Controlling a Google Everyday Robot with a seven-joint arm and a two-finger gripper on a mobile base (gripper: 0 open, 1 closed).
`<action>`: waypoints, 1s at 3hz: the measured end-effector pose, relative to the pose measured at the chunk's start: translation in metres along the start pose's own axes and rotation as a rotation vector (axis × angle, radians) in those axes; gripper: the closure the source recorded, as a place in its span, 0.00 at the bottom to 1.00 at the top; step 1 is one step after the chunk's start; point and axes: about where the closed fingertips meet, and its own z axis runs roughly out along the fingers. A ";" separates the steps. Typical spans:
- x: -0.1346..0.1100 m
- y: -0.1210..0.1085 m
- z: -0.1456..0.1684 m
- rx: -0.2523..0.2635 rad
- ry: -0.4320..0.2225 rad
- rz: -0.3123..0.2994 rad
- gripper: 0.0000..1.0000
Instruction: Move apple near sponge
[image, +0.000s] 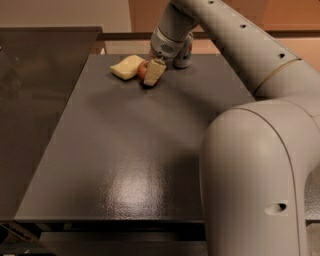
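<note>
Dark tabletop (125, 150), far edge: pincer (149, 78) opening at apple (142, 70) just beside sponge (127, 67); wide open surface nearer.

Gripper (148, 78) at far end of table (150, 150) opening at apple (142, 71) — apple just beside sponge (126, 66).

We find the far strip of the desk (125, 150) crowded. The sponge (127, 66) lies at 11 o'clock, with the apple (142, 70) just beside it at its 4 o'clock. The gripper (150, 75) sits at the apple. The can (186, 57) stands at the gripper's 1 o'clock, partly behind the arm (250, 165). The arm blocks the desk from 1 through 5 o'clock. We see open surface from the centre toward 6, 7 and 9 o'clock. The sponge's 9 and 6 o'clock sides are free.
</note>
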 end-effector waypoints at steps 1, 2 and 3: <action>-0.001 0.000 0.004 -0.004 0.000 -0.001 0.13; -0.001 0.001 0.007 -0.008 0.000 -0.001 0.00; -0.001 0.001 0.007 -0.009 0.000 -0.001 0.00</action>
